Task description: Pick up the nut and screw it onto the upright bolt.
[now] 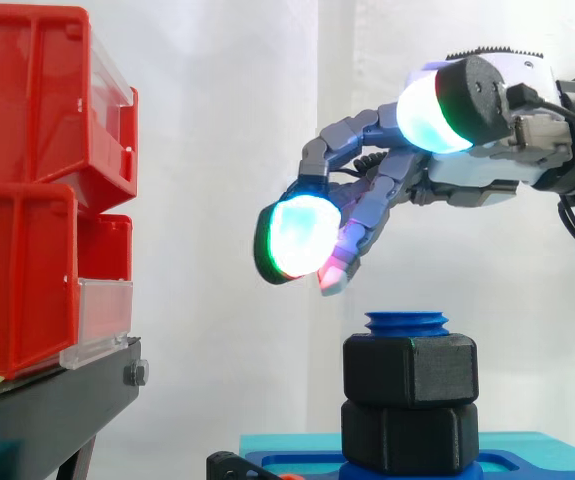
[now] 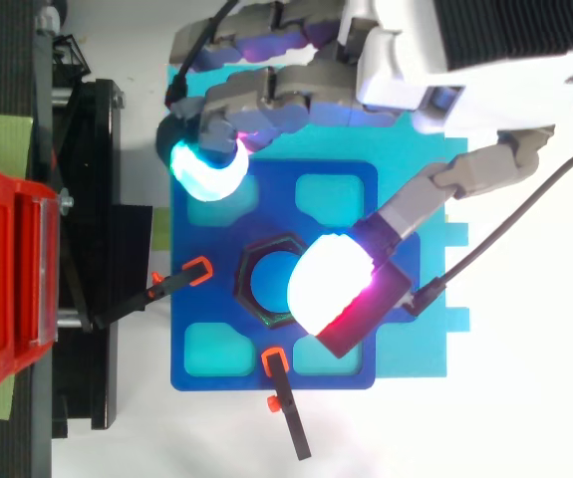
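Side view: the robot's hand (image 1: 472,180) hangs just above an upright blue bolt (image 1: 407,322), fingers spread apart and loosely bent, gripping nothing, its lit fingertips (image 1: 297,237) well clear of the thread. The nut (image 1: 410,370) appears to sit on the bolt already, a few turns of thread showing above it, and it rests on a second black nut (image 1: 410,436) lower down. From above, one bright pad (image 2: 331,284) of the hand (image 2: 406,70) covers part of the hexagon. If tightening is the step in hand, it calls for the fingers to come straight down over the bolt's axis. The pads should close evenly on opposite flats and turn without leaning sideways, so the thread does not bind. How much travel remains is hard to judge, since the two nuts look to be touching. The bolt stands in the middle of a blue plate (image 2: 206,299) on a pale turquoise base (image 2: 435,329). Two orange-tipped clamps (image 2: 198,269) (image 2: 276,360) press on the plate's left and lower edges, near enough to catch a low-sweeping finger. Red bins (image 1: 27,190) on a black stand (image 1: 47,400) sit off to the left, well apart from the work, before a white curtain (image 1: 217,150).
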